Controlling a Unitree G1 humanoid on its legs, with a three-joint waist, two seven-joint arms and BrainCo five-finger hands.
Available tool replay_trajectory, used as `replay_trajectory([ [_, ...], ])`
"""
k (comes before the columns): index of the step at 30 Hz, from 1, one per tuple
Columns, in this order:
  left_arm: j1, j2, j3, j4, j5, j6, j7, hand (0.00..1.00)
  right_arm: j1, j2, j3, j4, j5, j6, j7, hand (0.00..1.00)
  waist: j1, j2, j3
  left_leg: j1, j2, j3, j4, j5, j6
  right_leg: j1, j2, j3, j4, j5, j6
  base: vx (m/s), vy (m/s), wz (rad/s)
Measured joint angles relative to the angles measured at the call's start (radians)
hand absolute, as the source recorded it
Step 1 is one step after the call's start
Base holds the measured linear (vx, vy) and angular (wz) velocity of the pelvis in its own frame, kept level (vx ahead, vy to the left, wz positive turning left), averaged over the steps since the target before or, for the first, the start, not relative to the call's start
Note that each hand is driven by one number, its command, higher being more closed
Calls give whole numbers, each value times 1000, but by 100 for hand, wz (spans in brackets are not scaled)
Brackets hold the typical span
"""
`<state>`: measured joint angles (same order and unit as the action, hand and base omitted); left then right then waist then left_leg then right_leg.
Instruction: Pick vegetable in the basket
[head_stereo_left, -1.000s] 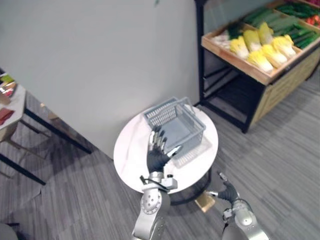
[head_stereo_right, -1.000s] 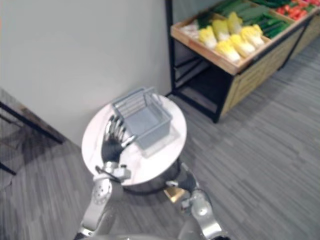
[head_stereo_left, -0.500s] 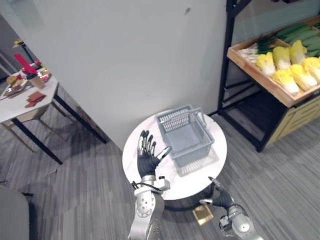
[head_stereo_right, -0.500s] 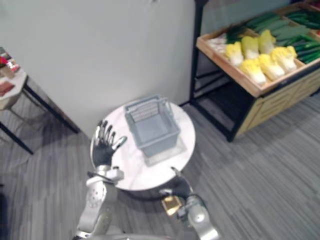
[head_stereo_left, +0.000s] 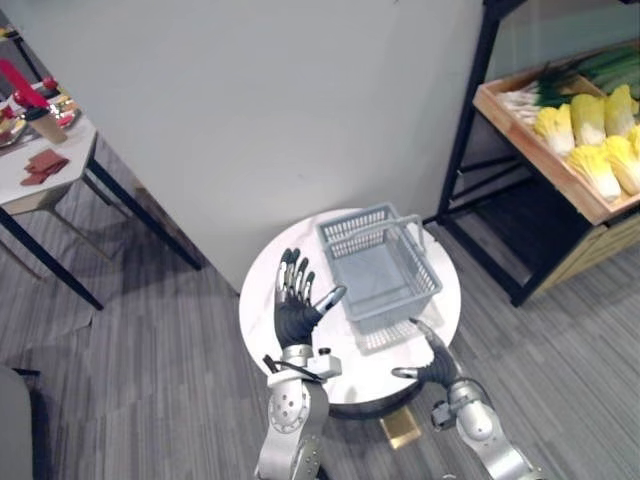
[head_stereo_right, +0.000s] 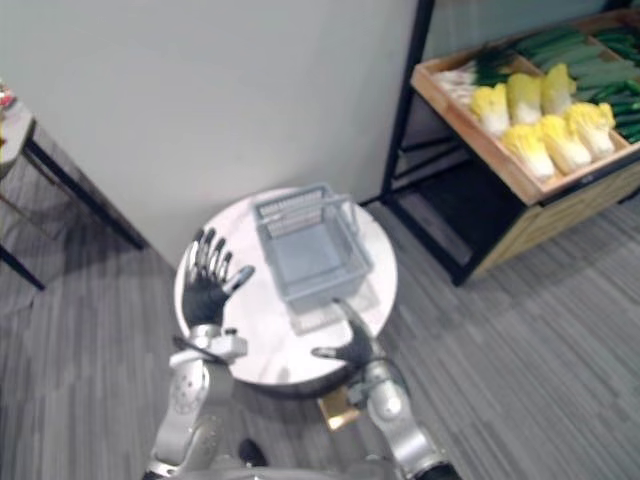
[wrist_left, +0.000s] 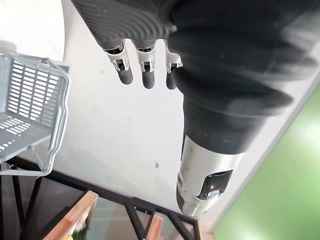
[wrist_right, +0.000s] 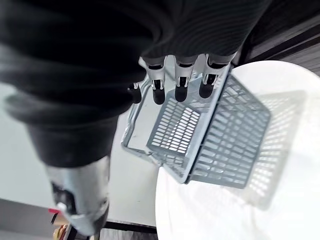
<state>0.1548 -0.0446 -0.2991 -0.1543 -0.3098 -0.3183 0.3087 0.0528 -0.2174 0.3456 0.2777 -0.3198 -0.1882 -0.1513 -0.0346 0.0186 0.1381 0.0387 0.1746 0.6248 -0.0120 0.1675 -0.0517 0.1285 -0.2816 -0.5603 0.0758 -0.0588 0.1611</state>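
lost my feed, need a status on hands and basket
Both hands open: left hand raised beside the basket, right hand at the table's near edge. Basket empty; vegetables on the wooden shelf, away right.

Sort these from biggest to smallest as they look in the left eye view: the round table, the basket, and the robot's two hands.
1. round white table
2. grey basket, standing on it
3. left hand, open
4. right hand, open; it looks slightly smaller than the left, but they are close, so I am not sure.
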Motion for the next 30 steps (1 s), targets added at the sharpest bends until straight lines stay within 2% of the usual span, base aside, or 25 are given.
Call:
replay_trajectory([
  [1, 0, 0, -1, -6, 0, 0, -1, 0, -10, -4, 1, -4, -30, 0, -3, 0, 11, 11, -7, 17, -8, 4, -27, -25, -8, -1, 3, 9, 1, 1, 3, 19, 144, -13],
  [3, -3, 1, -9, -10, 0, 0, -2, 0, -15, -9, -4, -26, -59, 4, -13, 0, 11, 30, -19, 22, -8, 8, -44, -75, -11, -9, 4, 10, 15, -2, 10, 15, 125, -7],
  [5, -2, 5, -11, -11, 0, 0, -2, 0, -28, -14, -6, -52, -89, 10, -16, 0, 15, 5, -14, 23, -32, 25, -29, -106, -12, -52, -49, 29, 97, -42, 15, -29, 83, -15],
  [6, -2, 10, -11, -14, 0, 0, -1, 0, -53, -14, -6, -68, -124, 17, -22, 0, 14, -13, -6, 27, -56, 37, -20, -136, -3, -90, -102, 53, 196, -71, 20, -70, 71, -28],
  [7, -1, 11, -12, -14, 0, 1, 0, 0, -95, -19, -6, -68, -164, 27, -37, 0, 14, -28, 4, 37, -74, 55, -19, -149, 1, -150, -147, 87, 313, -74, 15, -90, 80, -28],
  [8, -1, 14, -16, -14, 1, 1, 1, 0, -116, -21, -7, -68, -181, 34, -42, 0, 15, -30, 5, 37, -79, 61, -19, -152, 3, -185, -164, 109, 373, -64, 0, -108, 91, -23],
  [9, -2, 31, -28, -14, 3, 1, 0, 0, -150, -23, -10, -68, -194, 47, -51, 0, 13, -30, 5, 43, -80, 59, -21, -154, 8, -235, -177, 148, 461, -34, -41, -52, 78, -5],
  [11, -1, 60, -42, -15, 6, 1, -1, 0, -206, -24, -13, -68, -208, 60, -56, 0, 14, -30, 4, 60, -75, 52, -38, -136, 27, -266, -174, 175, 513, 16, -55, 13, 25, 4],
  [12, -5, 61, -45, -17, 7, 1, -1, 0, -242, -26, -14, -70, -232, 66, -60, 0, 11, -23, 8, 61, -61, 46, -48, -129, 27, -283, -172, 182, 523, 9, -73, 37, -61, 7],
  [13, -12, 61, -37, -17, 7, 1, -1, 0, -270, -31, -11, -74, -235, 73, -59, 0, 16, -17, 10, 47, -42, 41, -43, -129, 27, -278, -140, 186, 434, -31, -89, 33, -93, 10],
  [14, -19, 62, -33, -16, 7, 1, -1, 0, -282, -36, -9, -78, -240, 76, -59, 0, 19, -18, 10, 36, -34, 33, -40, -129, 26, -277, -123, 189, 374, -30, -87, 15, -206, 31],
  [15, -43, 65, -28, -12, 7, 1, -2, 0, -296, -48, -9, -89, -264, 80, -57, 0, 18, -24, 9, 12, -27, 5, -35, -124, 19, -266, -94, 214, 247, -14, -71, 16, -209, 45],
  [16, -55, 68, -28, -7, 7, 1, -3, 0, -299, -55, -8, -95, -273, 85, -56, 0, 18, -32, 6, 7, -28, -9, -36, -117, 12, -256, -79, 230, 189, 1, -57, 36, -273, 71],
  [17, -70, 82, -23, -5, 7, 2, -4, 0, -302, -61, -3, -109, -294, 96, -56, 0, 21, -53, 5, 0, -43, -36, -42, -100, -10, -239, -66, 250, 110, 63, -41, 51, -195, 65],
  [18, -76, 82, -14, 8, 7, 2, -8, 0, -313, -74, 7, -109, -312, 98, -56, 0, 25, -48, 7, 7, -46, -57, -63, -85, -30, -223, -64, 238, 99, 67, 21, 94, -211, 57],
  [19, -70, 64, 1, 13, 7, 5, -9, 0, -342, -105, 35, -107, -314, 103, -50, 0, 35, -6, 6, 4, -23, -65, -84, -60, -39, -213, -28, 219, 78, 66, 18, 102, -186, 28],
  [22, -47, 5, 44, 13, 6, 7, -13, 0, -434, -153, 77, -83, -348, 113, -42, 0, 62, 48, -9, -32, 44, -102, -83, -29, -68, -184, 51, 159, 5, 81, -3, 68, -185, 19],
  [26, 12, 0, 96, 14, 0, 27, -5, 0, -528, -161, 83, -19, -349, 112, -38, 0, 66, 50, -11, -66, 69, -159, -83, -11, -80, -170, 79, 104, -12, 75, -14, 17, -103, 40],
  [28, 46, -3, 162, 55, 12, 57, 44, 0, -571, -162, 95, 45, -349, 110, -34, 0, 75, 49, -11, -72, 62, -173, -83, -10, -79, -156, 75, 89, -26, 75, -14, 14, 6, 24],
  [29, 48, -5, 188, 84, 49, 71, 63, 0, -573, -162, 96, 58, -349, 109, -32, 0, 78, 49, -11, -71, 60, -175, -83, -10, -79, -148, 73, 82, -30, 75, -14, 18, 25, 29],
  [30, 49, -6, 233, 146, 134, 100, 97, 0, -576, -161, 96, 75, -349, 101, -27, 0, 80, 49, -10, -71, 57, -182, -83, -9, -78, -134, 73, 70, -40, 76, -12, 12, 25, 22],
])
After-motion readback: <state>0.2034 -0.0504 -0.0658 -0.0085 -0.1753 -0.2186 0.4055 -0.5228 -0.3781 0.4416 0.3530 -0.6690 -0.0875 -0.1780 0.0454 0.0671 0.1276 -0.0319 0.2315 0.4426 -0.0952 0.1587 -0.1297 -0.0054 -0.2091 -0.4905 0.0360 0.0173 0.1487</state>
